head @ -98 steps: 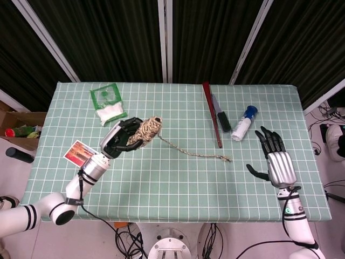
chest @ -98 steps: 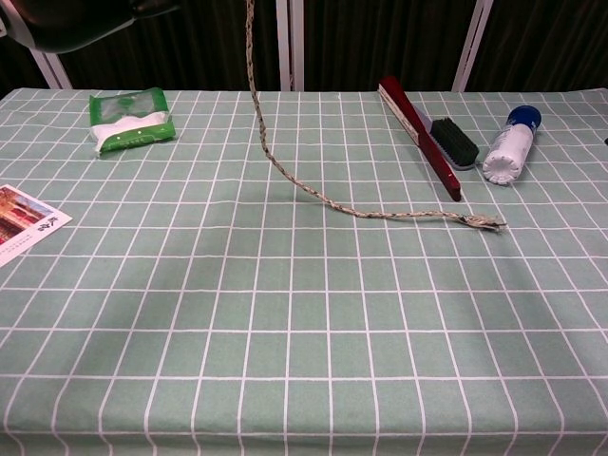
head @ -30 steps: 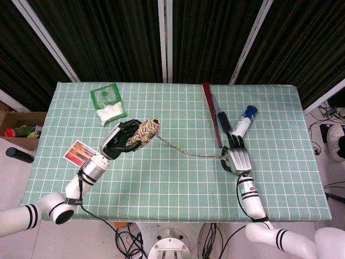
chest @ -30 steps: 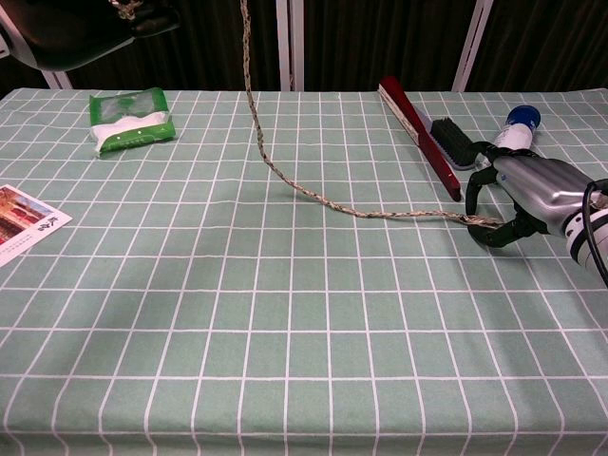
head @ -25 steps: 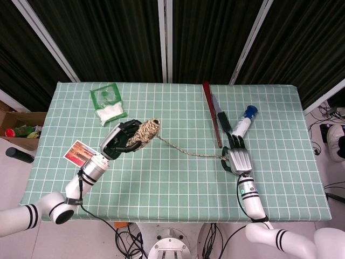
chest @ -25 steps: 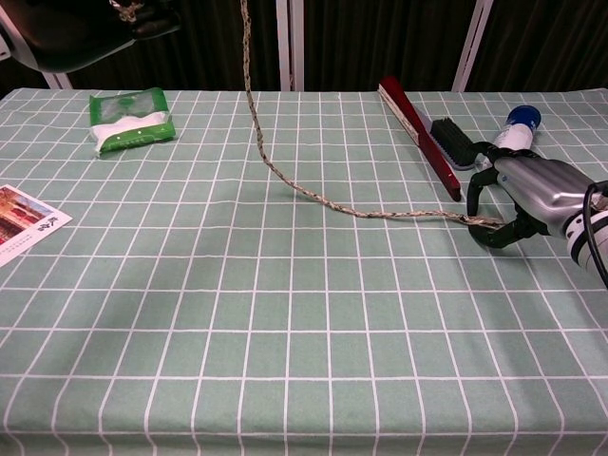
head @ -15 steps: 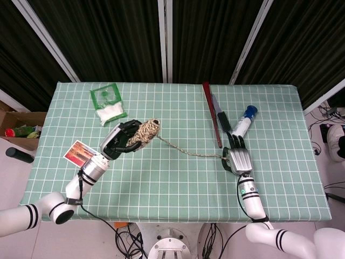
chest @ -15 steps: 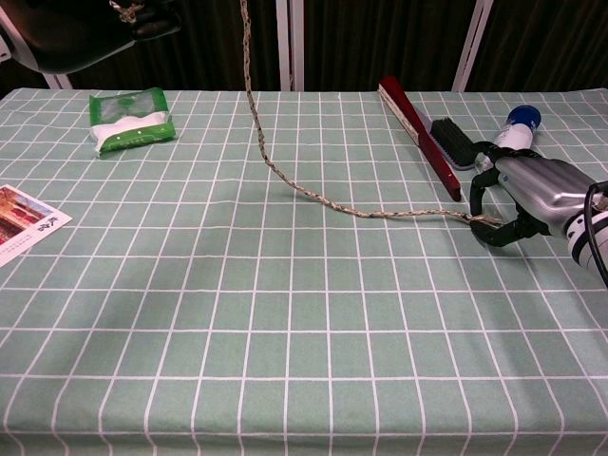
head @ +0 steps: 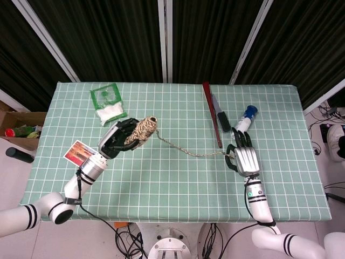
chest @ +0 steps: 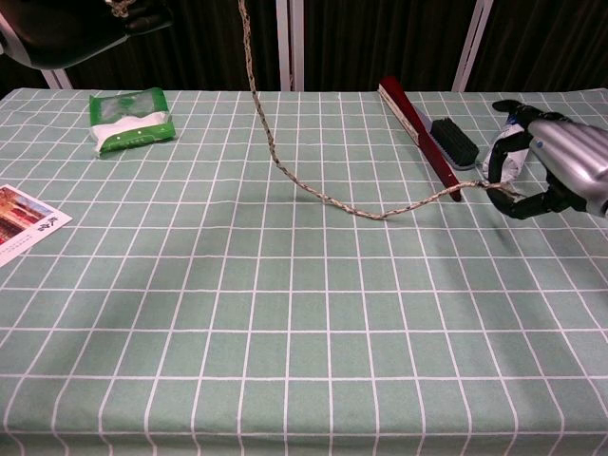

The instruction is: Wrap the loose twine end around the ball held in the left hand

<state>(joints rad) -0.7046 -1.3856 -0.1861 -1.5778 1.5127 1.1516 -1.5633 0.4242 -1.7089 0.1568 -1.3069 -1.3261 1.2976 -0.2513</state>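
Note:
My left hand (head: pixel 116 142) grips the twine ball (head: pixel 141 129) above the left part of the table; in the chest view only the hand's dark underside (chest: pixel 76 24) shows at the top left, and the ball is out of frame. The loose twine (head: pixel 186 151) runs from the ball to my right hand (head: pixel 245 158). The twine (chest: pixel 285 166) hangs down, touches the cloth near the middle, then rises to the right. My right hand (chest: pixel 556 171) pinches the twine end (chest: pixel 489 185) just above the table.
A green wipes packet (head: pixel 108 105) lies at the back left and a picture card (head: pixel 80 152) at the left edge. A red stick (chest: pixel 418 133), a black brush (chest: pixel 454 141) and a white blue-capped bottle (head: pixel 243 121) lie right behind my right hand.
My right hand has closed on the twine end and lifted it off the cloth, moving up and to the right. My left hand and the ball have shifted slightly left.

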